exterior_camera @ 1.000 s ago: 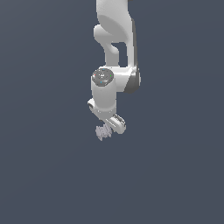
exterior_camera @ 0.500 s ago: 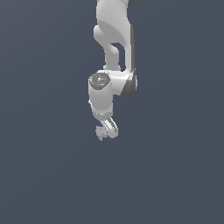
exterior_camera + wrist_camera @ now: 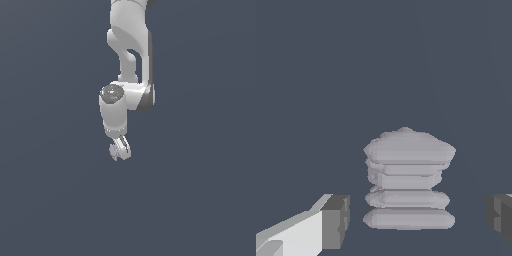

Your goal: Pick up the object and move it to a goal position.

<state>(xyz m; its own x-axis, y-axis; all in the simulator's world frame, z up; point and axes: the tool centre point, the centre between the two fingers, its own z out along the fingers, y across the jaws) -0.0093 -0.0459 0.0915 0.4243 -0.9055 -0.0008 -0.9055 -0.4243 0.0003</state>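
— Seeing the object point(image 3: 407, 180) clearly only in the wrist view, lying between the fingers point(image 3: 335, 222), untouched.
— Gripper point(image 3: 119, 150) spread; hanging mid-frame in the exterior view, open background all around.

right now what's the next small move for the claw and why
Probably lower the open claw a bit further before closing. In the wrist view the ridged lump sits between the two dark finger pads, with open gaps on both sides, so nothing grips it yet. Once the pads are level with its lower ridges, closing should catch it; depth is hard to judge, so a small further descent should come first.
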